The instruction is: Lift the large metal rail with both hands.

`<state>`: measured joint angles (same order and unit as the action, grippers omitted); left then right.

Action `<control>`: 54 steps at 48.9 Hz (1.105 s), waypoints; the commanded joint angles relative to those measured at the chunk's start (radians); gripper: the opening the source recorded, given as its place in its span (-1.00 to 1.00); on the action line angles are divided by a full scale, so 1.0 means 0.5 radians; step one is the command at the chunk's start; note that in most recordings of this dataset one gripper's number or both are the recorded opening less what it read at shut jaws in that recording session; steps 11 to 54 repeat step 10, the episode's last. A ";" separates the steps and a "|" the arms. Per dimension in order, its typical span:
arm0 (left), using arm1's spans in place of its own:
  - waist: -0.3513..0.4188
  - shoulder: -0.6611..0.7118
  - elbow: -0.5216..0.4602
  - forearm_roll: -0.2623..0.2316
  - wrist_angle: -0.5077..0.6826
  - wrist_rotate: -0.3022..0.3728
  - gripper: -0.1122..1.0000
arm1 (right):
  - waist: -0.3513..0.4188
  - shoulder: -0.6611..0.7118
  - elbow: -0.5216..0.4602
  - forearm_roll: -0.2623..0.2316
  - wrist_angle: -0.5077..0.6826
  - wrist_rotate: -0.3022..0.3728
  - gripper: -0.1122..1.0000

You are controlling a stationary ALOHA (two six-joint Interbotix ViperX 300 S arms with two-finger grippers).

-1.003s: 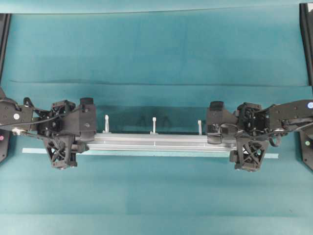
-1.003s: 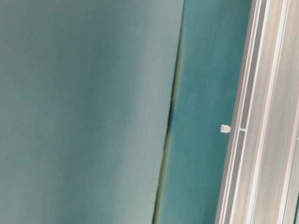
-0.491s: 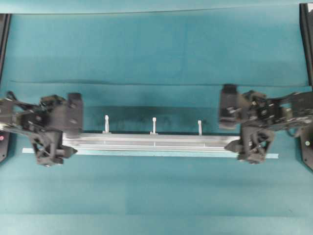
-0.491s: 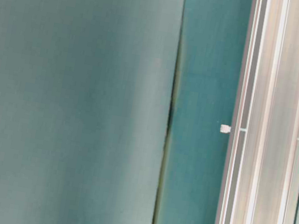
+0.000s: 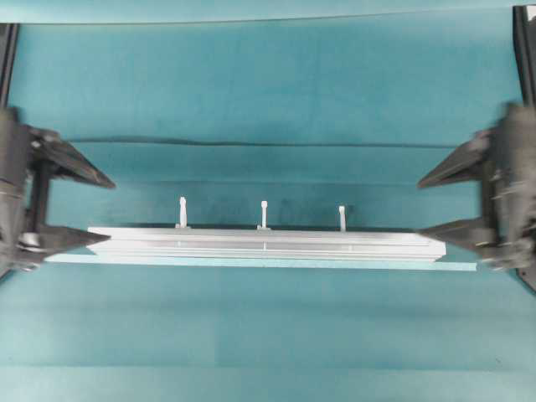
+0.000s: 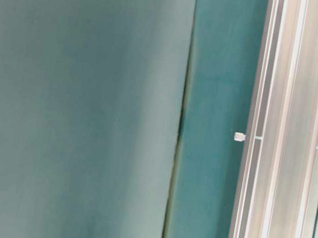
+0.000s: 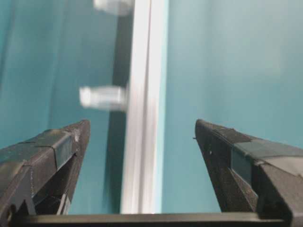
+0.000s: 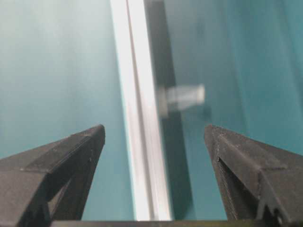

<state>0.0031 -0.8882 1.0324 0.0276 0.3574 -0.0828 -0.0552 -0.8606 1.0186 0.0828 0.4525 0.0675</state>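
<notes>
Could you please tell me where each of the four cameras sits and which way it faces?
Overhead: looks straight down on the rail; both open grippers at the edges.
Table-level: low, turned sideways, facing across the rail; no robot parts.
Left wrist: behind the left gripper, facing along the rail.
Right wrist: likewise, right gripper.
All share the rail.

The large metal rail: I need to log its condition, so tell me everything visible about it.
The large metal rail is a long silver bar, aluminium by its look, with lengthwise grooves. Three small white pegs stand along its far edge. It lies flat on the teal mat, above a thin pale-green strip. Neither open gripper holds it.
</notes>
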 commanded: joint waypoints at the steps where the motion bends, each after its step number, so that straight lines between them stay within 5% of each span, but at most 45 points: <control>1: 0.003 -0.141 -0.028 -0.003 -0.126 -0.012 0.94 | -0.003 -0.184 -0.009 -0.003 -0.071 0.012 0.85; 10: 0.058 -0.316 -0.040 -0.003 -0.350 -0.025 0.93 | -0.021 -0.577 0.000 -0.003 -0.242 0.012 0.85; 54: 0.058 -0.316 -0.040 -0.003 -0.350 -0.025 0.93 | -0.021 -0.577 0.000 -0.003 -0.242 0.012 0.85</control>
